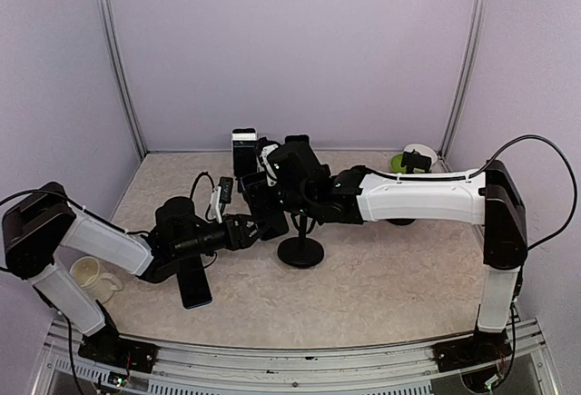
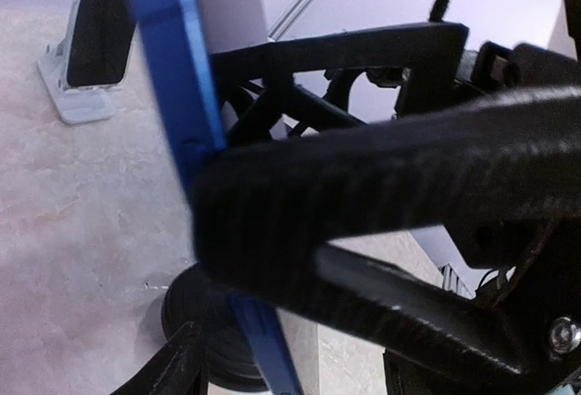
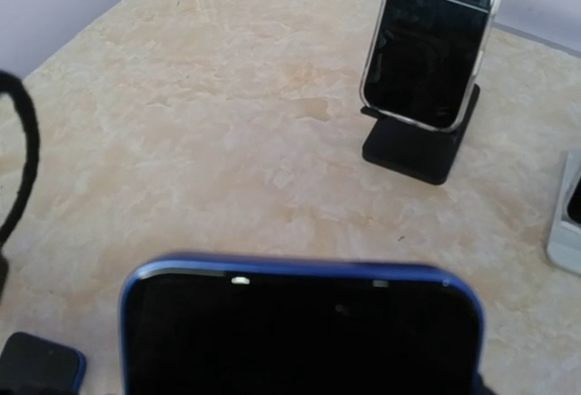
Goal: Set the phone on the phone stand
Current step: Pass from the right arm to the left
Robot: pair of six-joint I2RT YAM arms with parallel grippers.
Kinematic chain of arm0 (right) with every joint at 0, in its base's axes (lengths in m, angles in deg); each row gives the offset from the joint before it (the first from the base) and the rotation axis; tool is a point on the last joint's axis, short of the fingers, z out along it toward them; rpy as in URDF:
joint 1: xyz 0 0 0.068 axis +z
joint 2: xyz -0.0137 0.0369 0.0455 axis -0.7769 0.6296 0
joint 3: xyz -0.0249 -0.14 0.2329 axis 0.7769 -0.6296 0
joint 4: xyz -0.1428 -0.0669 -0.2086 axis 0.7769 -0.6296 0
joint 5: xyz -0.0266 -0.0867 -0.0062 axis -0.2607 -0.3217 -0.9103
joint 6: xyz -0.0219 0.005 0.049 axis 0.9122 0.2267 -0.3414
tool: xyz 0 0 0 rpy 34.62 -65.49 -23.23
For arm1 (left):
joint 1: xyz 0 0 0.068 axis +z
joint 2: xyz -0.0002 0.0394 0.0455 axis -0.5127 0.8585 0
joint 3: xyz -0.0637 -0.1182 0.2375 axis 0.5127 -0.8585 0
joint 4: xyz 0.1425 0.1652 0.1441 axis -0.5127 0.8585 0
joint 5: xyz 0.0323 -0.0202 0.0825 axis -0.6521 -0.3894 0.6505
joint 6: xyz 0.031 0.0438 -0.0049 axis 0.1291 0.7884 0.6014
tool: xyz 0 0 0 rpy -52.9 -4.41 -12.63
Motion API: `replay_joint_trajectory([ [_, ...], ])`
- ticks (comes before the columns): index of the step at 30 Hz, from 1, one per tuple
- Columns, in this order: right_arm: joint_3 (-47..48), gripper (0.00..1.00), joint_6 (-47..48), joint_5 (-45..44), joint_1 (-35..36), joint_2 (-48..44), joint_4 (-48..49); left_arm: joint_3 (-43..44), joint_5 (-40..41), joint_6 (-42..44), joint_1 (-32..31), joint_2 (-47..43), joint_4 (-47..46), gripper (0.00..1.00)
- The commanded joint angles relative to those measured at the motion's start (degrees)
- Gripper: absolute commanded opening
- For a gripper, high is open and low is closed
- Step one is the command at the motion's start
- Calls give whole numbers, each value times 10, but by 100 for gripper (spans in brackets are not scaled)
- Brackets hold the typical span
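- Right claw [image 1: 264, 202] clamps the blue phone [image 3: 300, 331], held off the table [image 1: 390, 291] near the phone stand [image 1: 300, 250].
- Left claw [image 1: 243, 229] has its fingers flanking the phone's edge; they do not grip it yet.

Overhead, plus wrist close-ups on phone [image 3: 300, 331]

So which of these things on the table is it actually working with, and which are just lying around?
Part of the job:
- blue phone
- round-based phone stand

Just lying about:
- second phone, propped on a square black stand at the back
- dark phone, flat on the table
- pale cup, near left
- green and white object, far right
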Motion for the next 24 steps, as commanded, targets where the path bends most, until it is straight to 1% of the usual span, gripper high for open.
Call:
replay_joint_trajectory([
  [1,19,66,12,-16,6,-12,50,19,-36,-10,2,16,-39,55],
  [7,17,67,14,-18,6,-12,52,13,-44,-16,2,18,-46,28],
  [10,17,67,14,-18,6,-13,52,13,-43,-18,2,20,-47,10],
  [15,18,67,14,-16,7,-13,51,15,-37,-19,3,22,-41,0],
  [18,17,68,16,-17,7,-14,51,17,-25,-14,3,19,-29,0],
  [22,15,74,18,-19,7,-13,49,14,3,-2,3,12,-15,0],
  [24,14,78,19,-20,7,-13,49,11,16,3,4,9,-10,0],
])
